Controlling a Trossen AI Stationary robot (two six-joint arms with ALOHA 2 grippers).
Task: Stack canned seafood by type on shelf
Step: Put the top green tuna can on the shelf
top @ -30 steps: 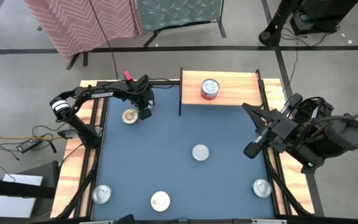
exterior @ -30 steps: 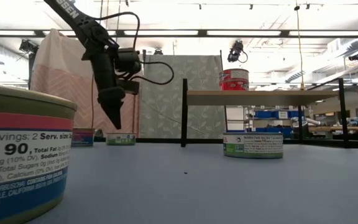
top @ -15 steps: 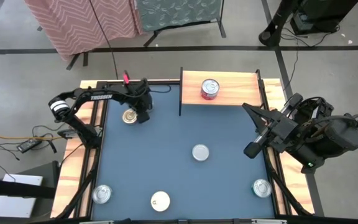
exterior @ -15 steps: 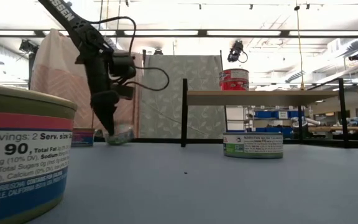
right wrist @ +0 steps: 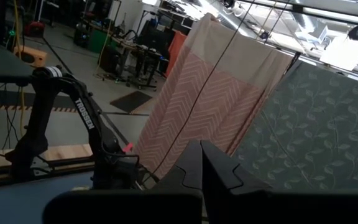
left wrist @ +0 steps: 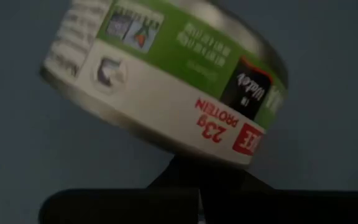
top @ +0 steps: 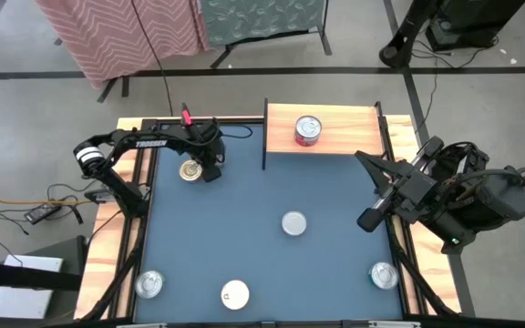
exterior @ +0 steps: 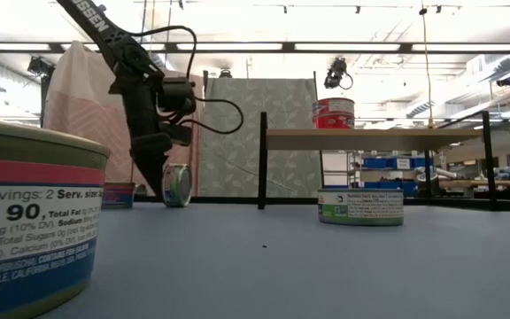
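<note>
While the left pincer (exterior: 158, 180) (pressed together) touches it, a green-labelled tin (exterior: 177, 185) stands tilted on edge

1 tin (top: 307, 129) on shelf (top: 344, 137); 5 on table (top: 244, 219).

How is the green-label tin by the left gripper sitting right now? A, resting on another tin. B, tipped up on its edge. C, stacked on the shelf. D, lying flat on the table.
B: in the low view the green-label tin stands on its rim on the table, lid facing sideways, beside the left gripper, whose fingers are shut.
</note>
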